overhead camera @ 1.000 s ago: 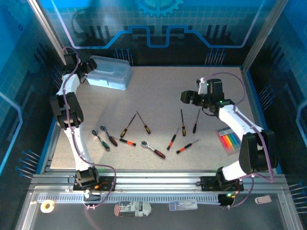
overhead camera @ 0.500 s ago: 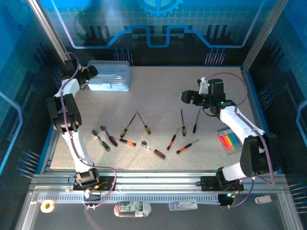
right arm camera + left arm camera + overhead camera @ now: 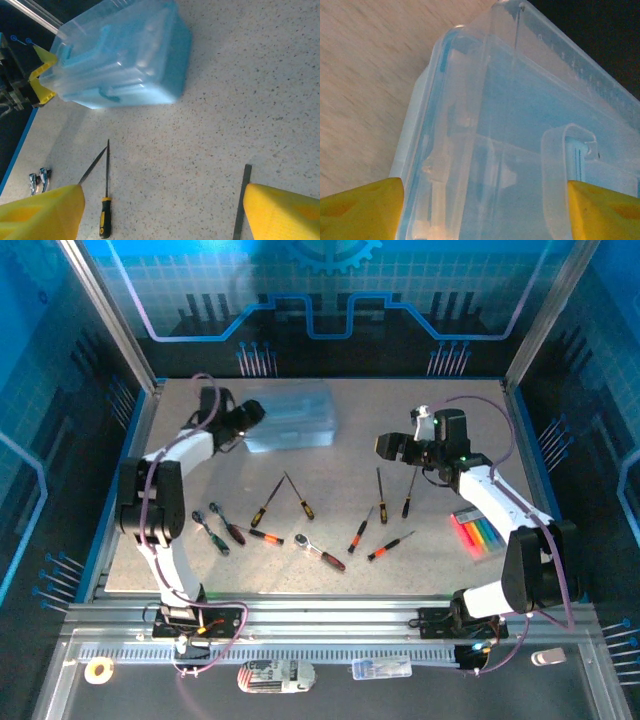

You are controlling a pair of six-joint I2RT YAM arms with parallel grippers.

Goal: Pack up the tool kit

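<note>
The box point(image 3: 290, 420) has moved from the far left corner toward the middle of the table's point(image 3: 330, 465) far side, and my left arm has swung in with it. In the overhead view the box is smeared with blur, so its edges are hard to trace. My left gripper point(image 3: 250, 418) clamps the box's left end; from my left wrist I see a yellow finger point(image 3: 362, 210) on each side of the pale-blue plastic, both cut off by the frame. The walls are cloudy, so I cannot tell what is inside.

My right gripper point(image 3: 385, 447) hangs above the table, well apart from the box, fingers spread wide with nothing between them. Its camera catches the box's far end running out of frame and one screwdriver shaft cut off at the bottom edge.

The screwdrivers point(image 3: 267, 502) lie loose in a scattered row on the near half of the table, the ratchet wrench point(image 3: 320, 552) among them. Two shiny tool heads at the left edge are too small to identify.
</note>
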